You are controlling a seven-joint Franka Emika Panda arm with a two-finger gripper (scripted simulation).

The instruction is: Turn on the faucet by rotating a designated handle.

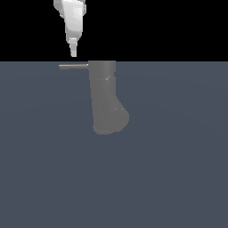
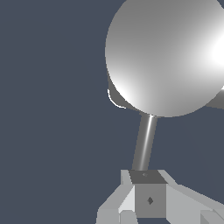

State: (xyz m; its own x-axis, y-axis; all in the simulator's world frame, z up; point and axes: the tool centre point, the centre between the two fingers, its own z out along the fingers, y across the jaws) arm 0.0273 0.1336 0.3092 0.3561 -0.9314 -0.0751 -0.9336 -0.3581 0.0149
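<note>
The faucet [image 1: 104, 95] is a thick matte grey cylinder with a rounded bulge at its lower end in the exterior view. Its handle [image 1: 73, 66], a thin round grey rod, sticks out from the top toward the exterior view's left. My white gripper [image 1: 73, 53] hangs just above the handle's middle, a small gap apart, and its fingers look closed into one narrow tip. In the wrist view the faucet [image 2: 166, 52] appears as a large round shiny top, the handle [image 2: 145, 142] runs from it to my gripper [image 2: 148, 183], and nothing is held.
A flat dark blue-grey floor [image 1: 178, 178] stretches around the faucet. Nothing else stands on it in either view.
</note>
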